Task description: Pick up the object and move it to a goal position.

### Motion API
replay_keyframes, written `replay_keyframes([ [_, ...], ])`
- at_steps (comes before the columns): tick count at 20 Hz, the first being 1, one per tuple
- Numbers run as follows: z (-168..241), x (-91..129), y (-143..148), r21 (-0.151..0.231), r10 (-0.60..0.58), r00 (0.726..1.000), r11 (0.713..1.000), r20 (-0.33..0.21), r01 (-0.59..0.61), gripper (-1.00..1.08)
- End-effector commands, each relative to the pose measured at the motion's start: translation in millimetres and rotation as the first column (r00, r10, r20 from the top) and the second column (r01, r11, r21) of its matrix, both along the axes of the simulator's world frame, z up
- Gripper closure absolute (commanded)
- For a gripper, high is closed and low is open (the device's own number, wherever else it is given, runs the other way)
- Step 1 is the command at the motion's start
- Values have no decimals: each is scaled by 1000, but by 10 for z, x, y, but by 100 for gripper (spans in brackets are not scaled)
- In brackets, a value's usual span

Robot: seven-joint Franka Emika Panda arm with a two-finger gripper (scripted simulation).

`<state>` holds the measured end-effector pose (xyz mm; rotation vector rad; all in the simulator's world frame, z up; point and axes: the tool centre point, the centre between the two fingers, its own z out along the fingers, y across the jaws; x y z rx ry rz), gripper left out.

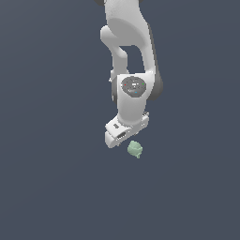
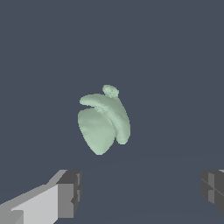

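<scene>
Wrist view, nearest first: two dark grey fingertip pads (image 2: 72, 192) sit at the frame edge, one on each side, set wide apart with nothing between them. Pincer (image 2: 140, 190) is open, gripping nothing. One finger shows its pale grey body leading up to the pad; the other is cut off by the frame edge.

Beyond the pads: the blob (image 2: 104, 124), pale mint-green, lumpy, with a curved ridge across it and a small nub on one end. It lies ahead of the gap between the fingers, nearer the finger with the visible pale body. It touches neither finger.

Exterior view: the blob (image 1: 135, 149) lies on the flat dark grey-blue surface (image 1: 47, 187), just below and slightly toward the exterior view's right of the white pincer housing (image 1: 123, 129). There is a small visible gap between housing and blob. The fingers themselves cannot be made out from this angle.

Further back, the white arm (image 1: 124, 42) rises from the wrist, with a round grey disc (image 1: 133, 86) on the wrist joint, and runs out of frame at the top.
</scene>
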<state>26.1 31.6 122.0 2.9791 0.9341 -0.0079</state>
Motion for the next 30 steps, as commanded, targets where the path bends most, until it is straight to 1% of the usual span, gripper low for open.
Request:
replay_keyframes([
  [1, -45, 29, 67, 2, 83, 997, 997, -2, -83, -92],
  [5, -114, 72, 174, 6, 211, 977, 977, -4, -211, -92],
  [10, -185, 115, 288, 12, 342, 940, 940, -4, -342, -92],
  [14, -225, 139, 354, 16, 415, 910, 910, -3, -414, -92],
  [18, -252, 155, 398, 19, 462, 887, 887, -2, -461, -92],
  [23, -266, 163, 423, 20, 487, 874, 873, -1, -487, -92],
  [27, -281, 161, 419, 20, 483, 876, 875, -1, -483, -92],
  [30, -367, 159, 421, 20, 484, 875, 875, -1, -484, -92],
])
